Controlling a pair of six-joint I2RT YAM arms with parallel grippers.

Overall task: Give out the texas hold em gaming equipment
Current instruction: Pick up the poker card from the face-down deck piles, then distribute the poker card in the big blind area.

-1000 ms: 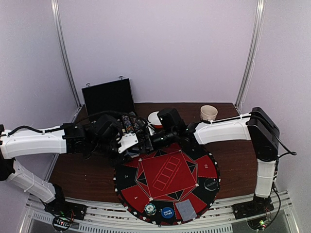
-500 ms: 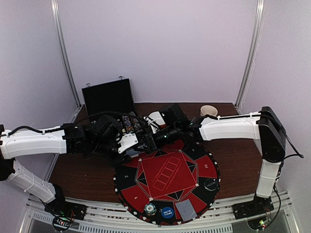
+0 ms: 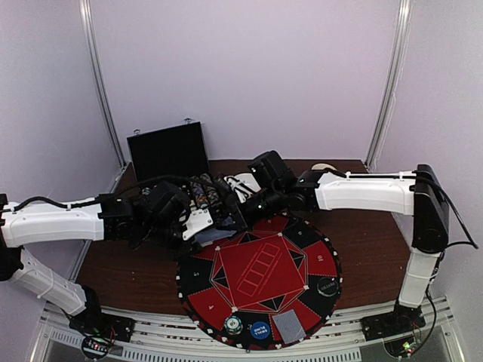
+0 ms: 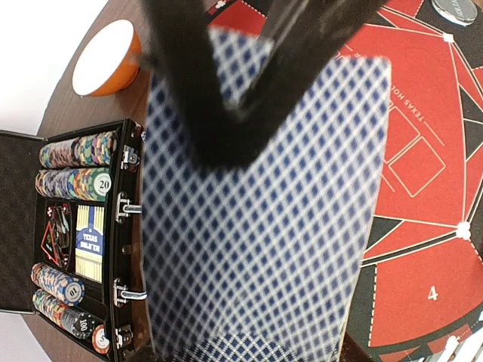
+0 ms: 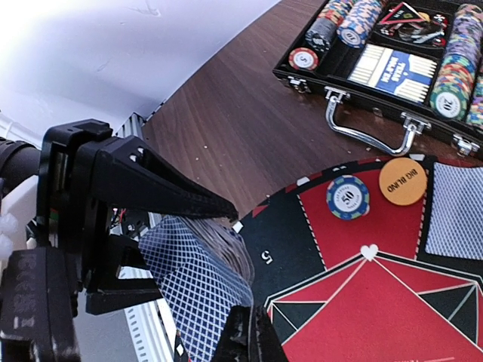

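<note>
My left gripper (image 3: pixel 205 228) is shut on a deck of cards (image 4: pixel 264 226) with blue diamond-patterned backs, held over the mat's far left edge. In the right wrist view its black fingers (image 5: pixel 162 188) clamp the deck (image 5: pixel 198 275) from both sides. My right gripper (image 5: pixel 254 333) is shut on the edge of the deck's top card; its fingers (image 4: pixel 219 98) cross the top of the left wrist view. A blue chip (image 5: pixel 348 197), an orange disc (image 5: pixel 402 181) and a face-down card (image 5: pixel 455 211) lie on the red-and-black mat (image 3: pixel 260 275).
The open black case (image 3: pixel 167 151) stands at the back left, with rows of chips (image 4: pixel 72 181) and a boxed deck in its tray. An orange bowl (image 4: pixel 106 56) stands beside it. A chip (image 3: pixel 232 325), a blue disc (image 3: pixel 259 329), a card (image 3: pixel 288 326) and a black disc (image 3: pixel 326 286) lie on the mat's near edge.
My right arm has moved a little to the right at the deck, and its jaws have closed on the top card. My left arm and the deck have stayed put.
</note>
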